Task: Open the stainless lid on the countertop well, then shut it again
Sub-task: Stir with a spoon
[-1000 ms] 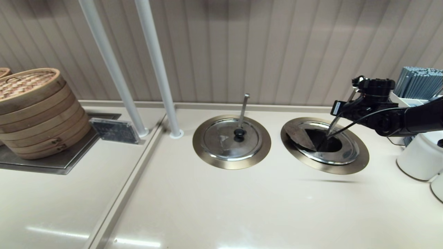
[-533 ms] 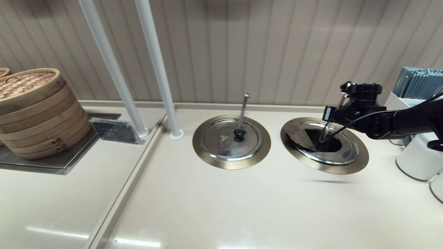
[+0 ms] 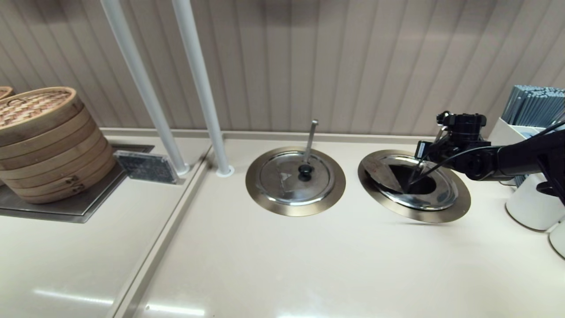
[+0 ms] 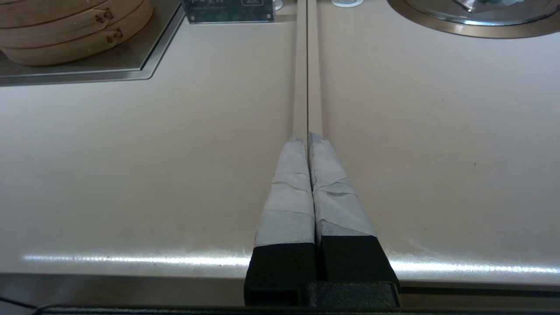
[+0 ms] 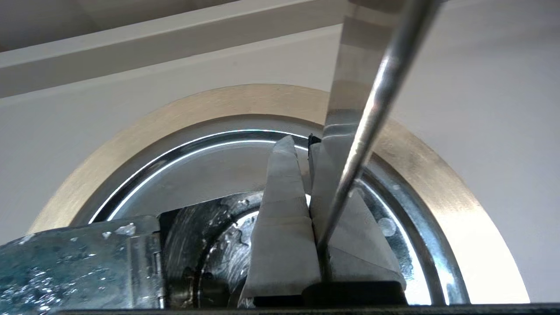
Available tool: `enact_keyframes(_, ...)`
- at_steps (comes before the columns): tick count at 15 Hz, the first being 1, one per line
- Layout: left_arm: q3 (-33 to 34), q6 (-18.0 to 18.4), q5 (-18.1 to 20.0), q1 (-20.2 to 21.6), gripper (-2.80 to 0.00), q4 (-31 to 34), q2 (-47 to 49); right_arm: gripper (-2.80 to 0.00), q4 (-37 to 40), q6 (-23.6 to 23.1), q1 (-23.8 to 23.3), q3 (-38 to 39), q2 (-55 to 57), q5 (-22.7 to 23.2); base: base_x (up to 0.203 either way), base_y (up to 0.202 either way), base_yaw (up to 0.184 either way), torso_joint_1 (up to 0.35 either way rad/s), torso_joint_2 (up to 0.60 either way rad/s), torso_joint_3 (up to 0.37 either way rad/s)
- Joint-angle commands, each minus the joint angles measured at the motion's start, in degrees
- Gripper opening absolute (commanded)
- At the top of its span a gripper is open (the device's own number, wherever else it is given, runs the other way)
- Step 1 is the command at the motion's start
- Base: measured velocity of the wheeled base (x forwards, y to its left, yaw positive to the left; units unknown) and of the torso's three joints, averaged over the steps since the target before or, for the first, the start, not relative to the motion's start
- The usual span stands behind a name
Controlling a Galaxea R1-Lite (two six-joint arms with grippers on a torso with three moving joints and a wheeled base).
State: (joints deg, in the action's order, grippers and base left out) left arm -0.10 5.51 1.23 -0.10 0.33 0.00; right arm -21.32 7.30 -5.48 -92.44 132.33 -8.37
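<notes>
1. Since a second ago the right gripper (image 3: 427, 149) has slid from above the far right edge of the countertop well (image 3: 459, 205) a little toward its middle and dipped lower; it now hangs over the well's far side, holding the slanted ladle handle (image 3: 416, 172).
2. The stainless lid (image 3: 435, 198) looks the same throughout: its folding section (image 3: 383, 173) is tipped up on the side of the well nearest the twin lid (image 3: 295, 176), and the dark opening shows.
3. I judge the opening half done and the gripper moving in for the closing half.
4. In the right wrist view the right gripper's taped fingers (image 5: 284, 210) are closed on the ladle handle, which runs out from between them.
5. The raised flap's hinge line runs roughly from the well's far side to its near side; the flap leans away from the opening toward the twin lid.
6. The ladle handle's long axis rises from the dark opening and tilts toward the far right of the well.
7. The left gripper (image 4: 308, 144) is clenched empty, parked above the tabletop (image 3: 282, 265) well off from the well, past the twin lid.
</notes>
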Motion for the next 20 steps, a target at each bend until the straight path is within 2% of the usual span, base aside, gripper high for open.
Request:
enact_keyframes(1, 0.01, 0.03, 0.00, 0.01, -2.80, 0.02, 0.00, -2.80, -0.18, -0.27, -0.65, -0.79, 1.29, -0.06, 0.000, 0.000, 0.000, 0.000, 0.00, 0.000)
enact_keyframes(6, 0.01, 0.03, 0.00, 0.01, -2.80, 0.02, 0.00, -2.80, -0.30, -0.18, -1.20, -1.09, 0.83, -0.06, 0.000, 0.000, 0.000, 0.000, 0.00, 0.000)
enact_keyframes(8, 0.01, 0.03, 0.00, 0.01, -2.80, 0.02, 0.00, -2.80, -0.14, 0.14, -1.25, -3.60, 1.52, -0.88, 0.000, 0.000, 0.000, 0.000, 0.00, 0.000)
enact_keyframes(20, 0.01, 0.03, 0.00, 0.01, -2.80, 0.02, 0.00, -2.80, -0.04, 0.43, -1.37, -3.19, 1.97, -1.22, 0.000, 0.000, 0.000, 0.000, 0.00, 0.000)
